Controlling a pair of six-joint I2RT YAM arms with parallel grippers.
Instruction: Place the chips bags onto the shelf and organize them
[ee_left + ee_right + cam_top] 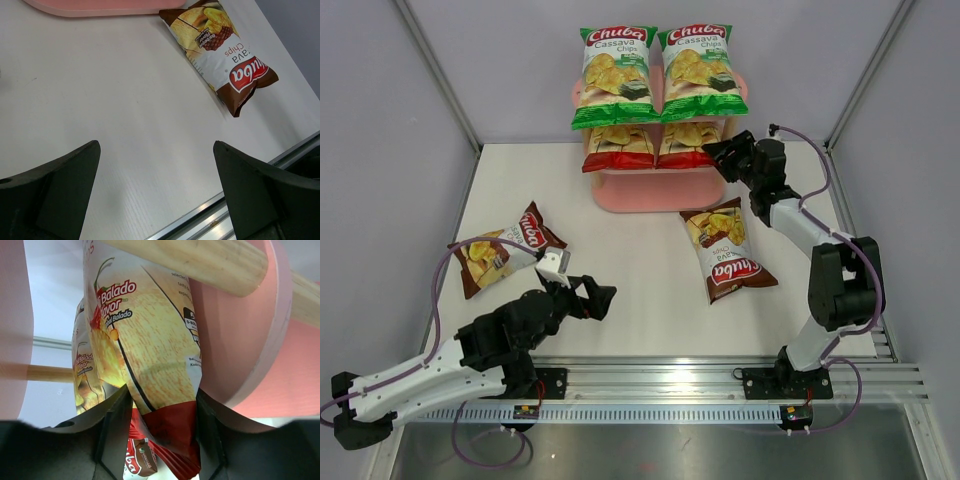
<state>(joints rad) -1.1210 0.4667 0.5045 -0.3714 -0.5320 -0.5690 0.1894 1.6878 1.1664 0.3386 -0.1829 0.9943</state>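
Observation:
The pink shelf (660, 190) stands at the back middle. Two green chips bags (613, 75) (701, 70) stand on its top tier, and two red bags (618, 146) (686, 143) on the middle tier. My right gripper (718, 152) is at the shelf's right side, shut on the end of the right red bag (150, 340), under a pink board (240, 345). One brown bag (505, 250) lies front left, just beyond my left gripper (590, 298), which is open and empty. The other brown bag (725, 248) lies right of centre and also shows in the left wrist view (220, 50).
An aluminium rail (700, 380) runs along the table's front edge, below my left gripper (156, 145). Pale enclosure walls stand on the left, back and right. A wooden upright (200, 257) of the shelf crosses just above my right gripper (165, 400).

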